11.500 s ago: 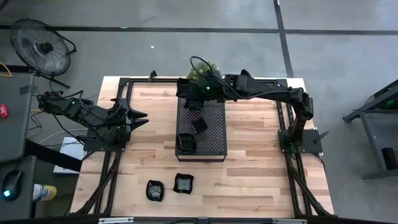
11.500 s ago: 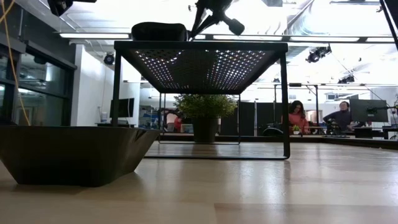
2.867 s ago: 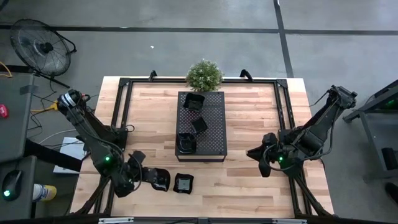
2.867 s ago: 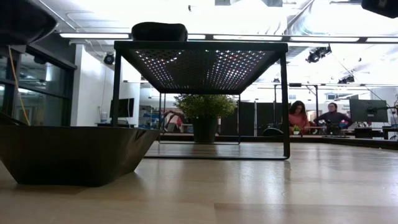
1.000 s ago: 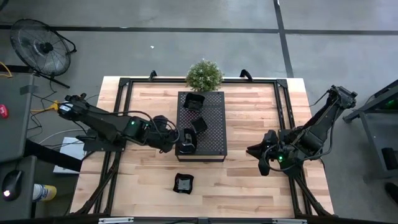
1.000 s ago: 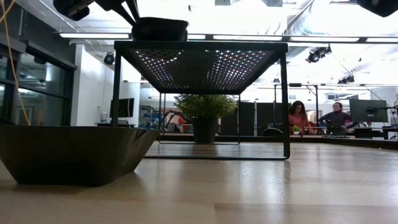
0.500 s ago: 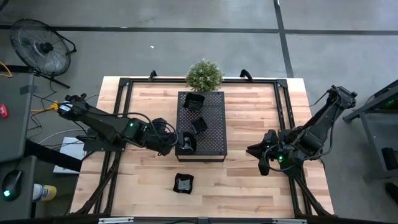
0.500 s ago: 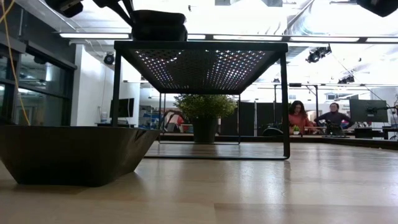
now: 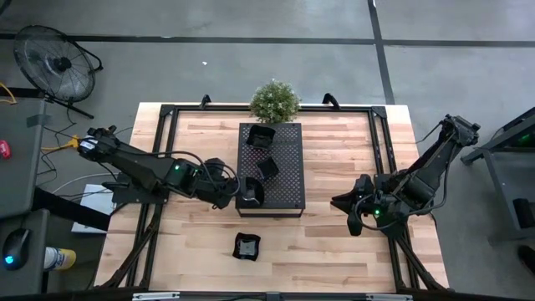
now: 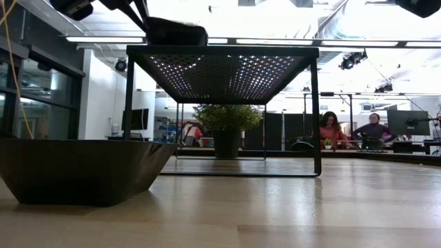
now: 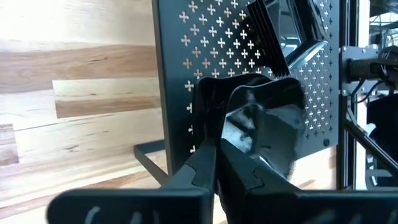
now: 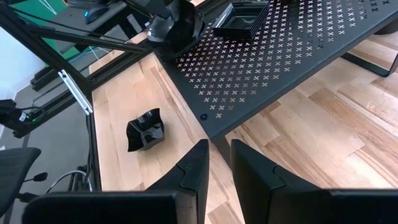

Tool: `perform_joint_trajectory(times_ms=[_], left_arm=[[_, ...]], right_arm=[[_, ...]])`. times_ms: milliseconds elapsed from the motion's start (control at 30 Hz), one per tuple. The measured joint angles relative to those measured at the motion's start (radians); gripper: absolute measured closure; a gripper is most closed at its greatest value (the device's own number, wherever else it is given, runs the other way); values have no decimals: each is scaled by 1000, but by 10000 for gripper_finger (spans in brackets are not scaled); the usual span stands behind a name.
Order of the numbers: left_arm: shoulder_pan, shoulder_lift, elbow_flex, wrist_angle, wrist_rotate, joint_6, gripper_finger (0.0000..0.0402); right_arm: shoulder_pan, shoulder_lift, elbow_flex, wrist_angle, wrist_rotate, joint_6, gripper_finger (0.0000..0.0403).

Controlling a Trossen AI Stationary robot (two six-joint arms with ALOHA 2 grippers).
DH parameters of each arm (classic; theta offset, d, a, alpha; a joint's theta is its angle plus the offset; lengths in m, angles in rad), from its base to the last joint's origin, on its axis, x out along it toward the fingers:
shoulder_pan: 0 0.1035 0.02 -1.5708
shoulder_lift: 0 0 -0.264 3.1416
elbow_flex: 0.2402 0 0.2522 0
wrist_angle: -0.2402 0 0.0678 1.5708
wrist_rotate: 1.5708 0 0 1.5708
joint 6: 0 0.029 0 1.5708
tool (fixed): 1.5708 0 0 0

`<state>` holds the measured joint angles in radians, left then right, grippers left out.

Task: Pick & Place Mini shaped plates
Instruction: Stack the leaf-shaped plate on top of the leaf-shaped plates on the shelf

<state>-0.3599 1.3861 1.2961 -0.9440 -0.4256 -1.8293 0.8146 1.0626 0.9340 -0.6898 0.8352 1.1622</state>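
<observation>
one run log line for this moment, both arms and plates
left gripper: shut on wavy-rimmed plate at perforated tray near corner | right gripper: idle, table's right | one plate left on table

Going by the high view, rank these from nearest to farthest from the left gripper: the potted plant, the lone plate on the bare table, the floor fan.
From the left gripper, at the tray's near-left corner:
1. Lone plate, on the wood toward the table's front edge.
2. Potted plant, at the table's far edge behind the tray.
3. Floor fan, off the table, far left.
</observation>
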Motion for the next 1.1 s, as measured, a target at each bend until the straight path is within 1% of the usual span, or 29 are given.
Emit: perform_joint_trajectory(times_ms=[167,333,567,733,1000,1100], left_arm=[[0,0,0,4,-4,19,364],[0,0,0,9,-37,19,335],[0,0,0,8,-51,53,308],[9,0,0,14,-61,54,296],[61,0,0,113,-24,196,295],[81,-1,0,121,17,226,295]], right_arm=[[0,0,0,6,0,0,341],[0,0,0,7,0,0,341],[0,0,0,7,0,0,341],[0,0,0,7,0,5,341],[0,0,0,9,-2,7,341],[0,0,0,9,-3,10,341]])
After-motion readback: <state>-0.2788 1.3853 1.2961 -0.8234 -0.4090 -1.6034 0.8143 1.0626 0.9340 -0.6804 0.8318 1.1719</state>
